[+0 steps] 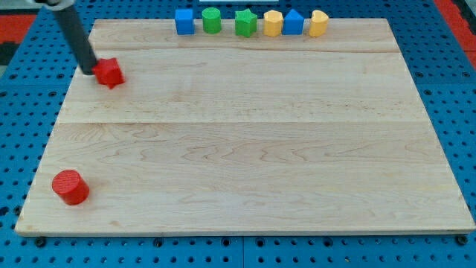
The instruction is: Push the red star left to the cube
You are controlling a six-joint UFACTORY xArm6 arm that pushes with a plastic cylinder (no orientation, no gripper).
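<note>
Camera view. Wooden board (245, 149) lying on a blue pegboard surface (446, 59), filling most of the frame.

Dark rod slanting in from the view's top left, my tip (87, 71) down at the board surface, touching the left side of the red star (110, 72). No jaws or fingers on this arm (just the bare rod end), so nothing held, only contact against the star's edge.

Red star near the board's left edge, in the upper part of the view, well apart from everything else on the board.

Row of six blocks along the board's top edge, running left to right: blue cube (184, 21), green cylinder (212, 20), green star (245, 23), yellow hexagon-like block (273, 23), a second blue block (294, 22) (triangular), yellow block with a rounded top (318, 23). From the green star rightward, blocks touching or just beside one another; the blue cube and green cylinder set slightly apart.

Blue cube up and to the right of the red star, well apart from it.

Red cylinder (71, 187) alone near the board's bottom left corner, far below the star and my tip.
</note>
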